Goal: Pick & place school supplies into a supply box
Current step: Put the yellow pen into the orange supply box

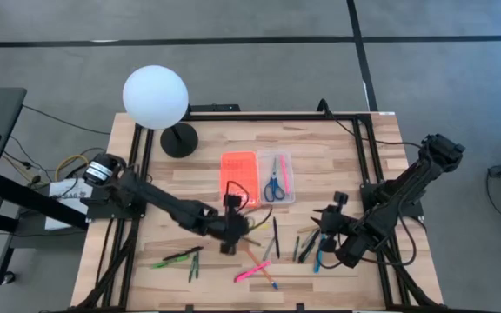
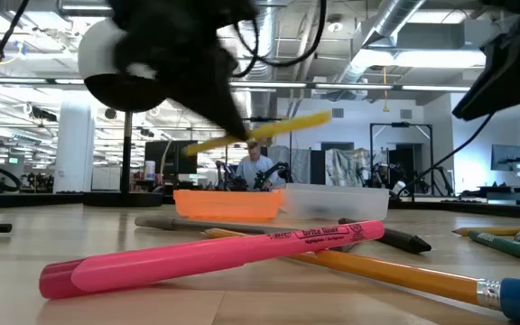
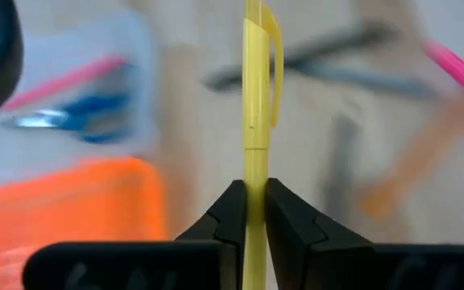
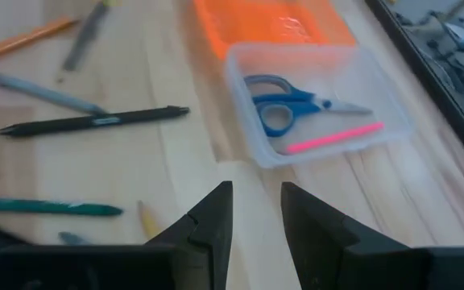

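Left gripper (image 3: 248,211) clamped on a yellow pen (image 3: 256,97), fingers pinching the barrel near its middle, clip end pointing forward. Low view shows the pen lifted clear of the table (image 1: 172,174), tilted, well above the rim of the supply box (image 4: 321,105). In the high view the left gripper (image 1: 230,222) sits just short of the box, beside the near edge of the orange lid (image 1: 238,172).

Box contents so far: blue-handled scissors (image 4: 288,101) and a pink pen (image 4: 334,137) in the clear tray.

Right gripper (image 4: 256,211): fingers apart, holding nothing, hovering near the box's right side over bare wood; black pen (image 4: 95,120) and green pen (image 4: 47,207) lie close by it.

Step judged: transport of the yellow pen, grasp done, placement not yet done.

Next move calls for carrying the pen past the lid, over the clear tray, turning it to lie along the tray's long side, then lowering before opening. Risk: pen end catching the tray wall

Remaining: many pens loose on the table, incl. pink highlighter (image 2: 215,253)
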You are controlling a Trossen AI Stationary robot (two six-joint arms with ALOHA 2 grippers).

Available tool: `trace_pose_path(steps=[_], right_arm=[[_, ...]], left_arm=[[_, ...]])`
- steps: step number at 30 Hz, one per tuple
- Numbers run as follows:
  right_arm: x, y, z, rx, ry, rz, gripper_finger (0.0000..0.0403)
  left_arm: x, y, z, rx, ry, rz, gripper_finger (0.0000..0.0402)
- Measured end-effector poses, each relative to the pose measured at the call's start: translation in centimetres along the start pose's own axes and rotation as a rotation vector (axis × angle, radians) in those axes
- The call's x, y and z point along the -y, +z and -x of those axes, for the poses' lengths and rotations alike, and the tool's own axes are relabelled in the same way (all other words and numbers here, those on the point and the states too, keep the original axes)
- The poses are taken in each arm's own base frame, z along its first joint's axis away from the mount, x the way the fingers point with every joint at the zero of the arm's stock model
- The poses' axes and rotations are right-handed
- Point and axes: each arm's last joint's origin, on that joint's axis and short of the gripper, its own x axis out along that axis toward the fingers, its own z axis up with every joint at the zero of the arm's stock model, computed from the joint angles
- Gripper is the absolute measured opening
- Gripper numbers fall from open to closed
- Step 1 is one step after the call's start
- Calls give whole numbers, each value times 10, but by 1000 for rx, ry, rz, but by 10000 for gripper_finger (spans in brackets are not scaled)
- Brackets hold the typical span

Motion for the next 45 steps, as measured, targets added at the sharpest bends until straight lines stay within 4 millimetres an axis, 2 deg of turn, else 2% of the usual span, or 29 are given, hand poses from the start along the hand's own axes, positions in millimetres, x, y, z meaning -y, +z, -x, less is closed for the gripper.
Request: trace_pose_path(steps=[4,9,14,18,32,35,40,45], right_arm=[[2,-2,-2,23,-31,-28,100],[1,-2,-2,37,-35,-75,100],[2,-1,-2,50,-45,-92,100],[2,-1,-2,49,-45,-101,100],[3,-1,-2,73,-69,-94,100],[3,0,-2,96,-88,-91,100],[5,1,-3,98,-107,-89,100],[9,1,-6,81,-131,-81,100]], left_arm=[[-35,16,-7,50,133,127,20],[-83,27,-21,155,169,276,20],[-130,28,-30,249,142,493,21],[-152,25,-33,275,143,618,22],[-151,-3,-47,364,132,766,23],[-149,-6,-59,357,127,781,23],[-144,-12,-91,327,61,792,23],[-148,-18,-115,286,30,826,23]])
